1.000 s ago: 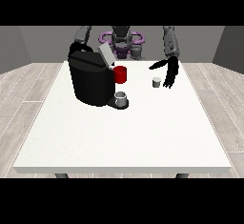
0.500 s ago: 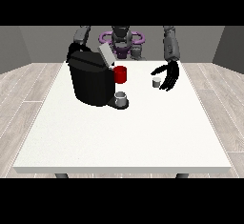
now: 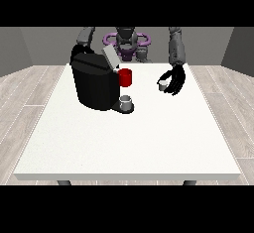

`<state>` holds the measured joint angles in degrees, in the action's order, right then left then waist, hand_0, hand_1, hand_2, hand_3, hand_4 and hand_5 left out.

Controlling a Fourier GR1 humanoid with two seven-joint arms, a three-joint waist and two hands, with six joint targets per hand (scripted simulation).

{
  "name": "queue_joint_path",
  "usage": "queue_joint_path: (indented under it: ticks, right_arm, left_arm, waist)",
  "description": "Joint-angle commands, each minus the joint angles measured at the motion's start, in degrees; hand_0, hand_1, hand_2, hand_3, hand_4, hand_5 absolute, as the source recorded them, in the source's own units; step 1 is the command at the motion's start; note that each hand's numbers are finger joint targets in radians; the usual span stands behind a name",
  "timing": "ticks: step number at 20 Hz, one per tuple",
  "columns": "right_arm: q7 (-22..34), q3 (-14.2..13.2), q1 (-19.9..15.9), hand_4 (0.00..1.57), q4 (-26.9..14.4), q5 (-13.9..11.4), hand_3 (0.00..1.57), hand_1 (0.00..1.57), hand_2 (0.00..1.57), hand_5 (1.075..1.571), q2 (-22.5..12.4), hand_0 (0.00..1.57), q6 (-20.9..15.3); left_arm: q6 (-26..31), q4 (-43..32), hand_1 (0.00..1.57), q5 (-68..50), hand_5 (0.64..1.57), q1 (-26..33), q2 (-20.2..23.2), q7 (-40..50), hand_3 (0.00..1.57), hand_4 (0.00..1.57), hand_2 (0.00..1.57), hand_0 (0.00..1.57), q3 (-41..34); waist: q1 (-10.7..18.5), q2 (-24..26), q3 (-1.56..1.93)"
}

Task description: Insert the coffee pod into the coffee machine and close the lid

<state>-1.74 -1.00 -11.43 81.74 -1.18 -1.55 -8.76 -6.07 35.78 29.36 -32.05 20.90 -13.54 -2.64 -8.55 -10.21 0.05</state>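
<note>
1. Big white table (image 3: pixel 129 143), mostly bare toward the camera, so there's plenty of room there.
2. The hand at the view's right (image 3: pixel 175 80) has its fingers curled beside the coffee pod (image 3: pixel 161 85); can't tell if it's actually gripping.
3. The coffee machine (image 3: pixel 94 81) has its lid (image 3: pixel 110 57) up and a red pod holder on its front, so a sloppy swing could clip either.

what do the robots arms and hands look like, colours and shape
The arm at the view's right is a grey, rounded, segmented limb ending in a glossy black hand with slim dark fingers. The arm at the view's left shows only a curved grey section and part of its black hand; the large black coffee machine hides the rest. No cables or markings can be made out.
</note>
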Motion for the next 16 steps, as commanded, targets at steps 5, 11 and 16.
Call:
queue_joint_path:
  ticks: [5, 11, 16]
  right_arm:
    - [1.83, -0.99, 0.53, 0.51, 0.81, 1.99, 0.00, 0.00, 0.00, 1.571, -0.75, 0.00, 1.55]
    - [-2.10, -3.19, -2.04, 0.43, -3.70, 2.68, 0.00, 0.00, 0.00, 1.571, -0.81, 0.00, 1.00]
    - [-0.69, -2.38, 0.09, 0.43, -2.79, 2.48, 0.00, 0.00, 0.00, 1.571, -0.96, 0.00, 1.47]
  left_arm:
    - [-3.34, -3.20, 0.99, 5.01, 1.571, -1.92, 0.44, 0.01, 0.87, 0.29, 1.09, 0.99, 1.40]
    - [-2.74, -4.36, 1.17, 6.95, 1.571, -4.79, 1.91, -1.20, 1.18, 0.41, 1.29, 1.17, 1.37]
    - [-1.31, -2.83, 1.47, 6.48, 1.571, -5.50, -0.61, -5.02, 1.41, 0.61, 1.47, 1.47, 2.02]
  waist:
    - [-1.05, 1.30, -0.06]
    - [0.36, -1.86, -0.05]
    - [-0.02, 1.42, -0.05]
